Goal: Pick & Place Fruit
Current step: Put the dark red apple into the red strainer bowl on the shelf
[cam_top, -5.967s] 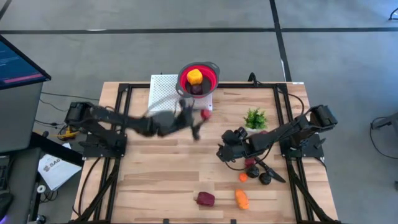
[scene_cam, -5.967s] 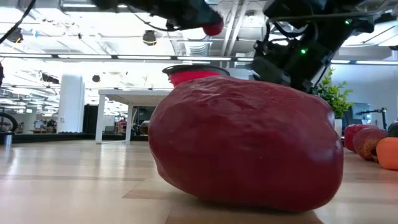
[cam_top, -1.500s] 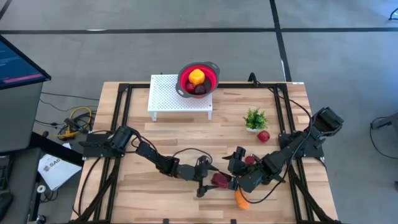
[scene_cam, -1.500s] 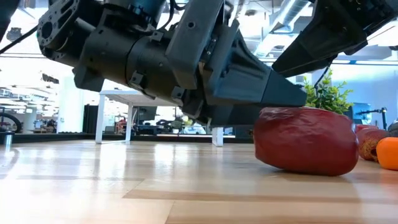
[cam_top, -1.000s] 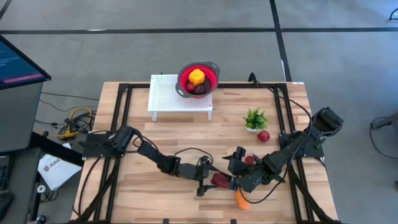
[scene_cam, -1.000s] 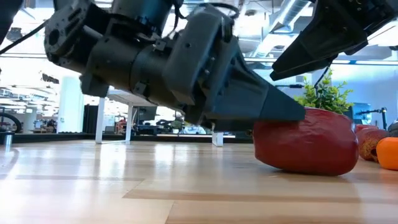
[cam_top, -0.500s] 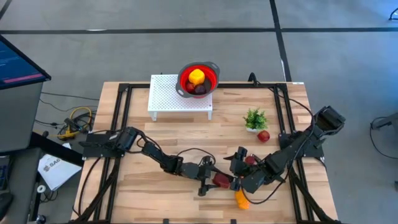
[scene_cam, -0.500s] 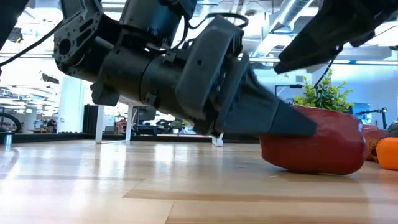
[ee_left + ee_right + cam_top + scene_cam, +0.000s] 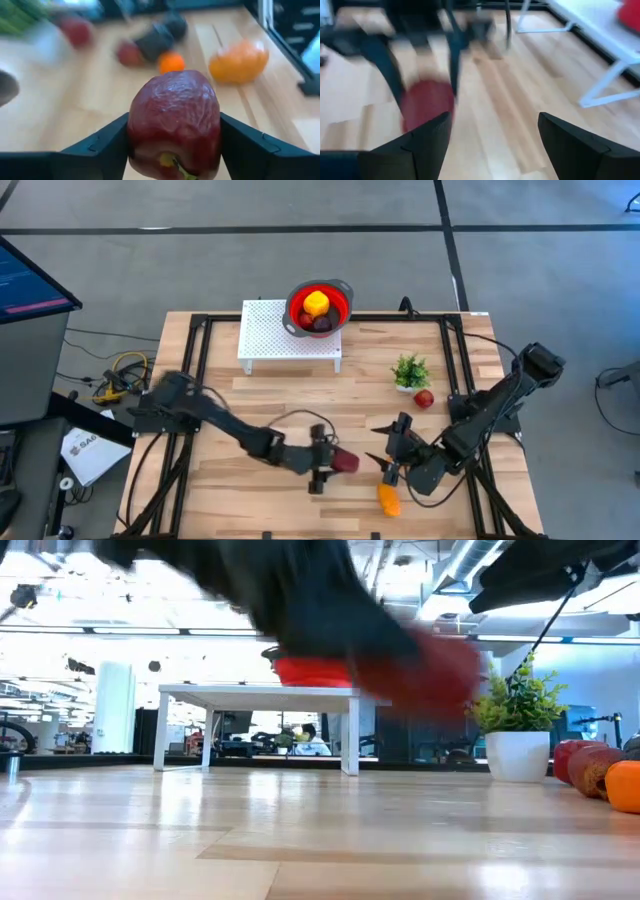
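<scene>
Fruit [image 9: 317, 313] in red colander [image 9: 338, 297]

Grey floor [image 9: 300, 240], wooden table [image 9: 260, 400], ceiling lights [image 9: 150, 630], monitor [image 9: 30, 280]

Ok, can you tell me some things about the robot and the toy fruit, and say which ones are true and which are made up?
1. The left gripper is holding a dark red fruit between its fingers. True.
2. The red bowl on the white stand is empty. False: a yellow-orange fruit and a dark one lie in it.
3. The right gripper is carrying an orange fruit. False: its fingers are apart with nothing between them.
4. A little green plant stands on the table with a small red fruit beside it. True.
5. An orange fruit lies on the table close to the right gripper. True.
</scene>
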Robot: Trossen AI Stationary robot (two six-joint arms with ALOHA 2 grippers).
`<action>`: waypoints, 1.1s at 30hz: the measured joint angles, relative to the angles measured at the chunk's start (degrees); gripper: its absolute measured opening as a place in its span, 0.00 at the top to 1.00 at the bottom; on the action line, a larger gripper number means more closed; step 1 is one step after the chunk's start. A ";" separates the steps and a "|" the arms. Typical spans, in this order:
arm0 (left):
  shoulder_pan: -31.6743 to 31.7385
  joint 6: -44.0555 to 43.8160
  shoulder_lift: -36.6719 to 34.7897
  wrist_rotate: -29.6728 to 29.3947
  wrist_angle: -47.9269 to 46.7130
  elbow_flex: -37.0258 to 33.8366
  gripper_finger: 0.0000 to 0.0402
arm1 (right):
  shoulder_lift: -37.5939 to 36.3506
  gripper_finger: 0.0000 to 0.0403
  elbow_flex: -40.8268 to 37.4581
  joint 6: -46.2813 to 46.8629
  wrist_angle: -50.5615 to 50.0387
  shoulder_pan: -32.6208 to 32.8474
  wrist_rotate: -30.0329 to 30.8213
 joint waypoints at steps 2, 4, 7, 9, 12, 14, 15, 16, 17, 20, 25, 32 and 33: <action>-1.25 2.37 -6.70 -5.98 -5.56 0.06 0.34 | 1.38 0.28 0.02 1.55 -1.36 -0.69 1.91; -1.68 4.58 -13.54 -10.14 -10.30 0.06 0.33 | 3.36 0.28 -0.04 1.95 -1.62 -2.10 2.41; -0.11 7.61 -23.24 -16.01 -17.07 1.54 0.35 | 6.77 0.28 -0.04 1.95 -1.21 -5.10 2.35; 2.60 8.49 -28.50 -19.35 -22.07 3.59 0.37 | 9.05 0.28 -0.04 1.97 -1.00 -7.45 2.11; 8.98 8.48 -34.85 -19.55 -29.76 7.03 0.38 | 11.79 0.28 -0.04 1.97 0.13 -10.89 2.04; 14.76 8.06 -37.87 -18.19 -34.73 9.14 0.37 | 12.75 0.28 -0.04 1.91 1.15 -13.03 1.97; 18.20 7.41 -38.85 -16.57 -37.22 9.80 0.37 | 13.31 0.28 0.02 1.72 2.10 -14.06 1.92; 21.98 6.84 -39.45 -14.06 -38.92 10.30 0.36 | 13.52 0.28 0.00 1.62 2.07 -15.01 1.68; 26.01 6.19 -39.73 -10.53 -40.14 10.58 0.36 | 13.54 0.28 -0.04 1.38 1.84 -15.80 1.65; 37.42 5.32 -39.34 1.24 -42.39 10.49 0.35 | 13.41 0.28 0.00 -0.93 2.63 -18.30 0.54; 49.80 5.26 -34.70 17.34 -42.52 10.49 0.35 | 12.91 0.28 -0.01 -1.59 2.87 -21.48 0.10; 53.09 8.18 -26.69 23.04 -44.48 14.51 0.35 | 13.27 0.28 -0.02 -2.97 7.64 -24.04 0.23; 53.05 8.98 -25.51 23.11 -44.93 15.87 0.35 | 13.32 0.28 -0.03 -3.16 8.06 -24.11 0.28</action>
